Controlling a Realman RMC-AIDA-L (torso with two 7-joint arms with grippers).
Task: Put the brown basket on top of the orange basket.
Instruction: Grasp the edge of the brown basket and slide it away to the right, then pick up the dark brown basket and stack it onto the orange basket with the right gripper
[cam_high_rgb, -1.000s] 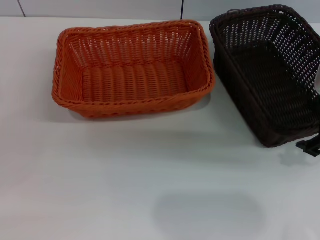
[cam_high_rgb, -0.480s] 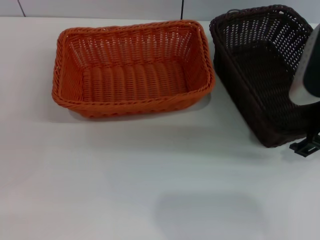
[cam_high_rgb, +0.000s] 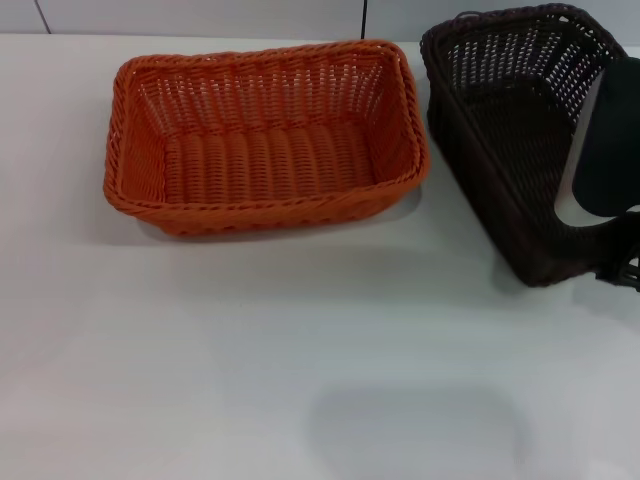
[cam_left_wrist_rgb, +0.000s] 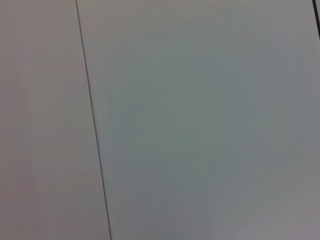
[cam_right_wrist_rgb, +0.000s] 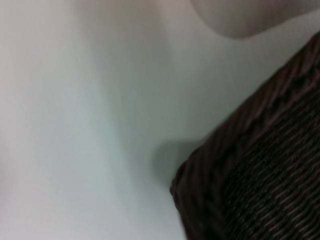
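Observation:
The orange basket (cam_high_rgb: 265, 135) stands upright on the white table (cam_high_rgb: 300, 380), left of centre in the head view. The brown basket (cam_high_rgb: 505, 130) stands close on its right, a narrow gap between them. My right arm comes in over the brown basket's near right part and hides that side. My right gripper (cam_high_rgb: 624, 272) shows only as a dark piece at the basket's near right corner. The right wrist view shows one corner of the brown basket (cam_right_wrist_rgb: 260, 170) from very close, over the table. My left gripper is out of view.
The table's far edge meets a pale wall with a dark vertical seam (cam_high_rgb: 364, 18). The left wrist view shows only a pale flat surface with a thin dark line (cam_left_wrist_rgb: 92, 120). White table (cam_high_rgb: 250, 400) stretches in front of both baskets.
My right arm has moved in from the right edge, further over the brown basket. The dark gripper piece has come down toward the basket's near corner. The brown basket has shifted slightly.

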